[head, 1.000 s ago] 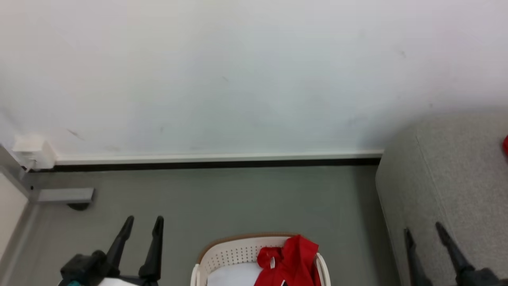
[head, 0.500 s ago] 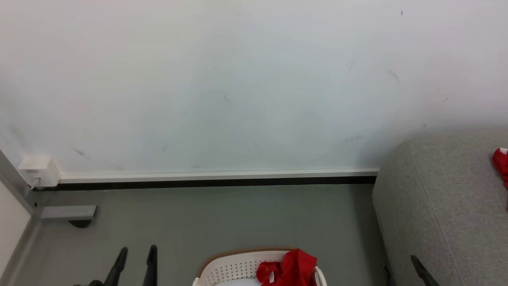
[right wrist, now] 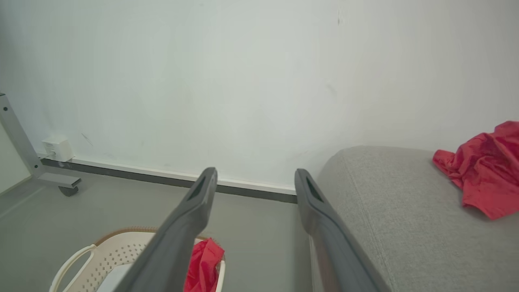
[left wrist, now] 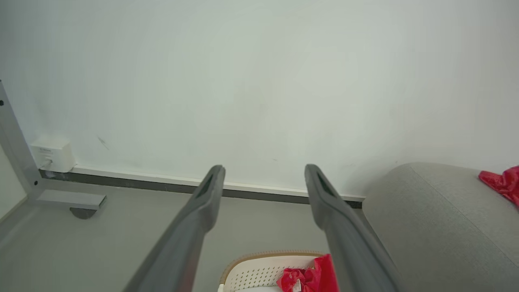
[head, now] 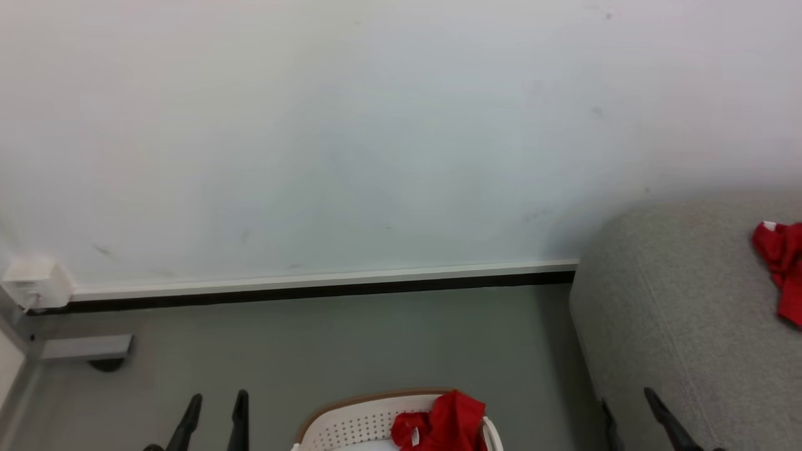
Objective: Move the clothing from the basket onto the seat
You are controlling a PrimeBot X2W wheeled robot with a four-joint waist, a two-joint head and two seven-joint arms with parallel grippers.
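**Item 1: basket** (head: 341,426). Cream perforated tub with a brown rim. It stands on the floor (head: 351,338) just ahead of me, between my two arms. I judge it is set there so that either arm can dip in.

**Item 2: red garment in the basket** (head: 448,419). It is bunched against the basket's right side and heaped above the rim, with a white tag showing. A pale lining (right wrist: 115,280) lies beside it in the bottom and is not mine to move.

**Item 3: seat** (head: 677,313). Grey upholstered block with rounded corners, to the right of the basket and close to the wall (head: 376,125).

**Item 4: red garment on the seat** (head: 780,269). It lies crumpled on the top surface, well in from the corner nearest the basket. I read it as delivered, so the job looks partly done.

**Item 5: left pincer** (head: 218,396). The fingers are spread wide with nothing between them. It hangs over bare floor to the left of the basket and apart from it.

**Item 6: right pincer** (head: 626,399). Also wide and empty, at the seat's near flank, touching nothing that I can see.

**Note.** Both pincers stand open because neither carries a load. The step in hand appears to be the reach for the basket garment. The right arm sits nearer both that garment and the seat. The raised heap offers a fold to pinch, and the risk I see is catching the lining with it.
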